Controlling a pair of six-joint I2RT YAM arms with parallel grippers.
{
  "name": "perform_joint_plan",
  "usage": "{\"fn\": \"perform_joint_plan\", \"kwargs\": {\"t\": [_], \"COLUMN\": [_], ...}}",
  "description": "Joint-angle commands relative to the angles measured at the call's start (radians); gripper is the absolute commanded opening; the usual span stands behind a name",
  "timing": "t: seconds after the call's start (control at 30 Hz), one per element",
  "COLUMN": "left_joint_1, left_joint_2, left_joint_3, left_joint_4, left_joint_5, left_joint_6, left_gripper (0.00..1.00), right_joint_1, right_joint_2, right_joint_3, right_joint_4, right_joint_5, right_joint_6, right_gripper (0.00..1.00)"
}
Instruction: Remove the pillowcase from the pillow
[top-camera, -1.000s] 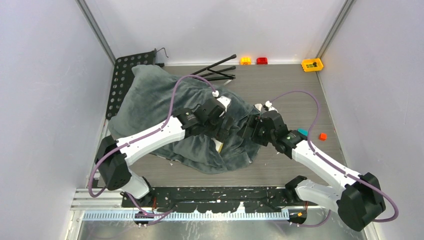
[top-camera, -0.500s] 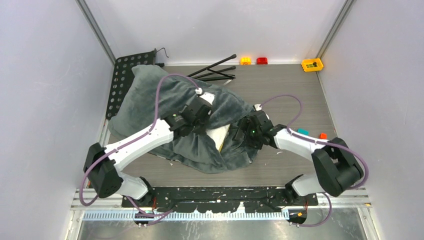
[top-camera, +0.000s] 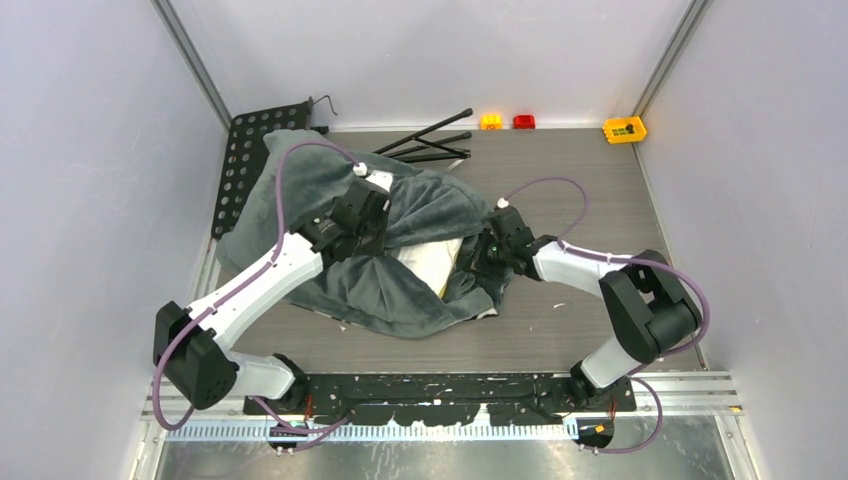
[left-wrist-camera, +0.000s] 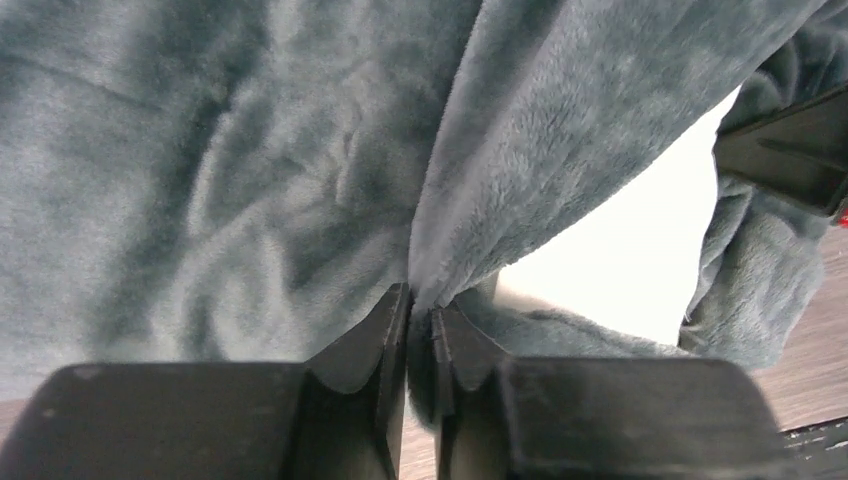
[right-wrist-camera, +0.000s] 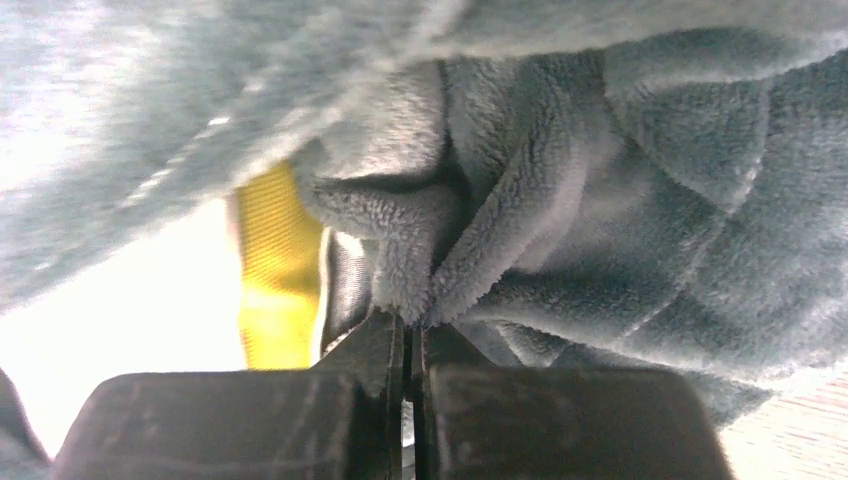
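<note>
The dark grey-teal fleecy pillowcase (top-camera: 300, 190) lies rumpled across the left middle of the table. In its opening, between the two grippers, shows the white pillow (top-camera: 430, 262). My left gripper (top-camera: 372, 228) is at the left lip of that opening, shut on a fold of pillowcase (left-wrist-camera: 250, 150); the plush is pinched between the left gripper (left-wrist-camera: 420, 300) tips, with the pillow (left-wrist-camera: 640, 260) bright to the right. At the right lip my right gripper (top-camera: 482, 262) is shut on a bunched edge of pillowcase (right-wrist-camera: 650, 230), and beside the right gripper (right-wrist-camera: 413, 325) shows the pillow's yellow band (right-wrist-camera: 275, 270).
A black perforated plate (top-camera: 250, 150) leans at the back left under the fabric. Black folded rods (top-camera: 430, 140) lie at the back. Small orange (top-camera: 491, 121), red (top-camera: 524, 121) and yellow (top-camera: 624, 128) bricks line the back wall. Grey walls close in both sides.
Both grippers have closed on the pillowcase. The left arm has drawn its fold back and left; the right arm has folded in toward the opening. More white pillow shows.
</note>
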Motion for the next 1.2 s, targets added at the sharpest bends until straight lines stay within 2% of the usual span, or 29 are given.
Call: {"fn": "perform_joint_plan", "kwargs": {"t": [0.0, 0.07, 0.13, 0.27, 0.4, 0.73, 0.8, 0.97, 1.17], "left_joint_1": [-0.092, -0.225, -0.305, -0.401, -0.505, -0.484, -0.470, -0.427, -0.376], "left_joint_2": [0.010, 0.008, 0.024, 0.110, 0.169, 0.354, 0.389, 0.493, 0.572], "left_joint_3": [0.095, 0.161, 0.240, 0.378, 0.373, 0.308, 0.307, 0.330, 0.333], "left_joint_4": [-0.103, -0.134, -0.171, -0.243, -0.180, -0.085, -0.079, -0.118, -0.138], "left_joint_5": [-0.015, -0.194, -0.257, -0.282, -0.303, -0.231, -0.215, -0.244, -0.190], "left_joint_6": [0.120, 0.161, 0.187, 0.147, 0.108, 0.086, 0.077, 0.046, 0.038], "left_gripper": [0.23, 0.34, 0.42, 0.45, 0.45, 0.48, 0.53, 0.72, 0.74], "right_joint_1": [-0.002, -0.002, 0.000, -0.001, -0.001, 0.000, 0.000, 0.000, 0.000], "right_joint_2": [-0.109, -0.142, -0.170, -0.211, -0.232, -0.271, -0.275, -0.281, -0.273], "right_joint_3": [0.035, 0.033, 0.033, 0.034, 0.038, -0.034, -0.056, -0.106, -0.136], "right_joint_4": [0.031, 0.030, 0.029, 0.026, 0.013, 0.002, 0.002, 0.001, 0.004], "right_joint_5": [-0.032, -0.052, -0.067, -0.087, -0.090, -0.045, -0.026, 0.003, 0.018], "right_joint_6": [-0.037, -0.042, -0.041, -0.032, -0.026, -0.009, -0.002, 0.002, -0.008], "right_gripper": [0.00, 0.00, 0.00, 0.00, 0.00, 0.00, 0.00, 0.00, 0.00]}}
